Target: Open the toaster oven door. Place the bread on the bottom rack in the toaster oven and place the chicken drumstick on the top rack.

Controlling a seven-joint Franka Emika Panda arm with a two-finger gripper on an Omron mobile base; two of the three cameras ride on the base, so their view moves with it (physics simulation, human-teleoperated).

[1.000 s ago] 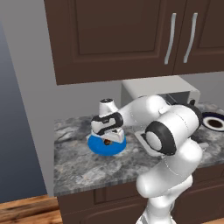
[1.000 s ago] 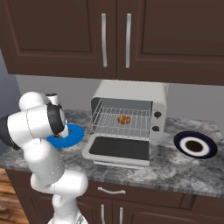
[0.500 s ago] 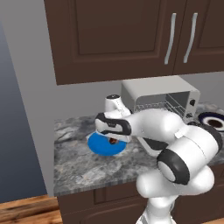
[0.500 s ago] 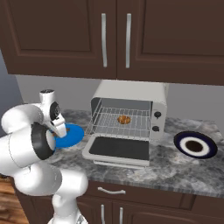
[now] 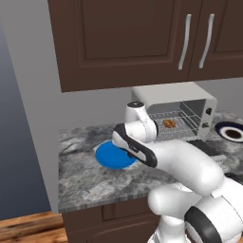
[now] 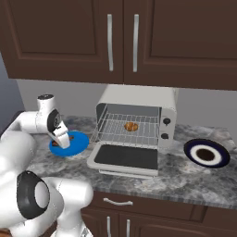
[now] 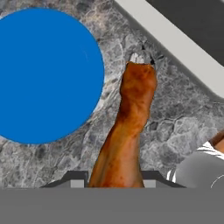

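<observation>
So the chicken drumstick (image 7: 127, 131) is clamped between the gripper (image 7: 113, 180) fingers, thick end down at the tips and the bone end sticking out away from the hand, hanging over the grey stone counter (image 7: 170, 113) right between the blue plate (image 7: 43, 74) and the edge of the toaster oven door (image 7: 175, 41). In the right base view the gripper (image 6: 61, 139) sits above the plate (image 6: 76, 143), though I can't really make out the drumstick there. The door (image 6: 125, 157) is folded flat open, and the bread (image 6: 131, 126) sits on a wire shelf inside the toaster oven (image 6: 139, 99); from this angle it looks like the bottom rack (image 6: 125, 132).
</observation>
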